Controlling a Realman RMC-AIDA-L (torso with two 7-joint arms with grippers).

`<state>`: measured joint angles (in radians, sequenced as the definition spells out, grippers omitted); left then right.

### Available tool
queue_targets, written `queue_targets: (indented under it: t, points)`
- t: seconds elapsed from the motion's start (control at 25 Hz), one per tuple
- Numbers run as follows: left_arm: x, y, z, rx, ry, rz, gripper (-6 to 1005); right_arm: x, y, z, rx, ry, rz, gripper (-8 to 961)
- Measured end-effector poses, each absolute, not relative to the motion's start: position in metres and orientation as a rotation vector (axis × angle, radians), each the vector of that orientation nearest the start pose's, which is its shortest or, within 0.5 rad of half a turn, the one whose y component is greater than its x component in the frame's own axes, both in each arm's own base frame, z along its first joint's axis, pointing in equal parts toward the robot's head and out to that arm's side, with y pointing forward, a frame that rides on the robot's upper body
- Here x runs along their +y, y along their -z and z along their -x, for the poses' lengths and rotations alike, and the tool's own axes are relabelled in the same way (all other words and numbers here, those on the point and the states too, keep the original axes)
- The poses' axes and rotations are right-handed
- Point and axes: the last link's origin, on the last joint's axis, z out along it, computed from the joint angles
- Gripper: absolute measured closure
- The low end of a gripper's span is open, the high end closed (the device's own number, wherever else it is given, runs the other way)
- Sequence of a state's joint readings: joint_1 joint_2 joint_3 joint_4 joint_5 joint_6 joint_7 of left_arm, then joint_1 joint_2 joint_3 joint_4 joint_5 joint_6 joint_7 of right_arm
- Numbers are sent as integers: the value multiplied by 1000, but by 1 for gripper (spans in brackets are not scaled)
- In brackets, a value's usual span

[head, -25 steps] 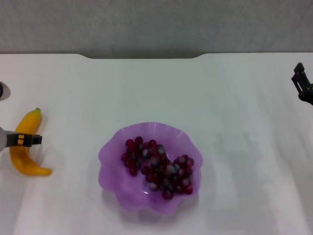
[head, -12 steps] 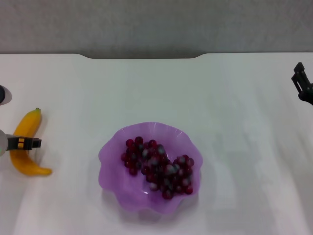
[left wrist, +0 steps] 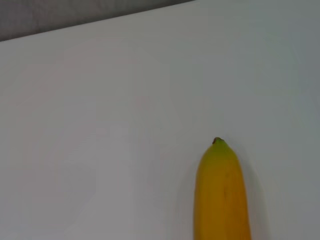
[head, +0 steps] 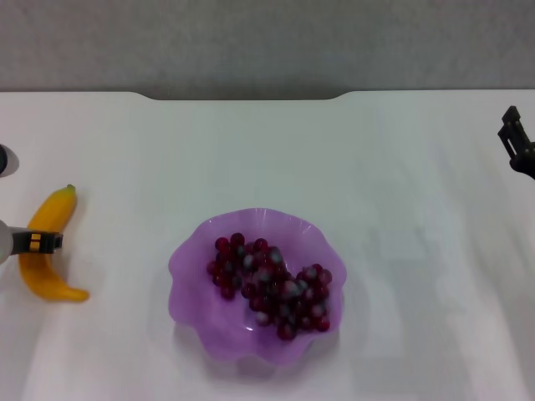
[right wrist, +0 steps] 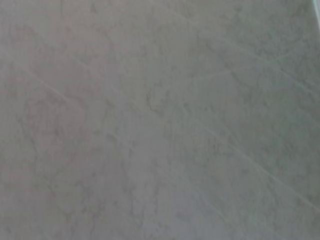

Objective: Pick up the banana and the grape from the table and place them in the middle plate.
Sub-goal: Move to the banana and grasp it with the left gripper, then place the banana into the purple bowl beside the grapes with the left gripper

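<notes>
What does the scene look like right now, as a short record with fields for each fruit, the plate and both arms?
grapes: dark red bunch lying inside the purple plate
plate: translucent purple, wavy rim, middle of the white table
banana: yellow, on the table at the robot's left, outside the plate
left end effector: at the banana's middle, over it; grip not readable
right end effector: at the far right edge, away from both fruits
task left: banana not yet in the plate
</notes>
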<state>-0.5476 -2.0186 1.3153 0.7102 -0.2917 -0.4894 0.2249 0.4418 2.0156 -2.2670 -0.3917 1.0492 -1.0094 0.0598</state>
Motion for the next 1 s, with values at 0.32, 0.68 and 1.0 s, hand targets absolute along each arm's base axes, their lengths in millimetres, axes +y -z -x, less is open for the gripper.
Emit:
queue_targets:
  t: [0.32, 0.68, 1.0]
  points:
    - [410, -24, 347, -1108, -202, 1754, 514, 361, -6, -314, 645, -762, 1444, 228]
    - [416, -32, 332, -1086, -157, 1753, 537, 359, -6, -317, 648, -754, 1441, 228]
    - [413, -55, 301, -1018, -113, 1781, 537, 358, -7, -318, 649, -750, 1441, 228]
